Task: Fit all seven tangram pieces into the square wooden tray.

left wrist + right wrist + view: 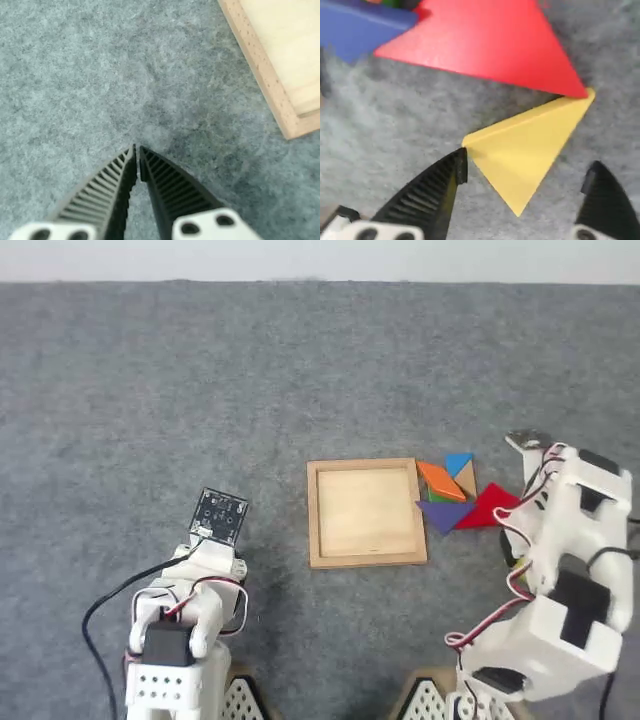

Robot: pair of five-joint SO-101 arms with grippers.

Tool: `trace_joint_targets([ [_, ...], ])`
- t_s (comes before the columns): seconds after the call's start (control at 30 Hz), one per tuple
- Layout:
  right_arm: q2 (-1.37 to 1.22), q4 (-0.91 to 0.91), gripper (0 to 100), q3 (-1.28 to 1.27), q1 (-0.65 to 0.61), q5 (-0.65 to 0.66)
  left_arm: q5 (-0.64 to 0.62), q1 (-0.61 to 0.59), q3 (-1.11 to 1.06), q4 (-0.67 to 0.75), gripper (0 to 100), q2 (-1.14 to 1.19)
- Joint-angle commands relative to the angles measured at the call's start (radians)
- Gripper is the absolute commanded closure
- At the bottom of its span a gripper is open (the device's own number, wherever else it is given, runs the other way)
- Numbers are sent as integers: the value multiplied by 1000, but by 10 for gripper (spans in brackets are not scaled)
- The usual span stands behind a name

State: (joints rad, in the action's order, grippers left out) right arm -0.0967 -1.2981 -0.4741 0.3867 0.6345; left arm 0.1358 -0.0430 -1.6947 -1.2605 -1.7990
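The square wooden tray [314,515] lies mid-table with nothing in it. Just right of it sit the orange piece [441,481], a blue piece [458,461], a tan piece [467,479], a purple triangle [442,511] and a red triangle [486,507]. In the right wrist view my right gripper [527,172] is open around a yellow triangle [530,145] lying flat on the felt, one fingertip [459,162] touching its corner; the red triangle [485,40] and purple piece [355,25] lie beyond. My left gripper [137,150] is shut and empty over bare felt, near a corner of the tray [280,100].
Grey felt covers the whole table. The left arm [195,600] stands at the front left, well away from the tray. The right arm [565,570] stands at the front right, reaching over the pieces.
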Motion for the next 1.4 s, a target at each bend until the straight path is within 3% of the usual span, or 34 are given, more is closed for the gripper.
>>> trace_joint_targets([
  [0.0,8,-1,615,48,-28,-64,-8,-5,12,-5,987,-25],
  [0.37,-7,104,615,-28,-81,-348,-8,-5,12,-5,987,-25],
  [0.8,-114,159,619,-34,-76,-351,-8,-5,12,-5,987,-25],
  [0.93,-114,160,699,-29,-65,-351,-8,-5,12,-5,987,-25],
  [1.37,-113,151,732,-29,-56,-353,-8,-5,12,-5,987,-25],
])
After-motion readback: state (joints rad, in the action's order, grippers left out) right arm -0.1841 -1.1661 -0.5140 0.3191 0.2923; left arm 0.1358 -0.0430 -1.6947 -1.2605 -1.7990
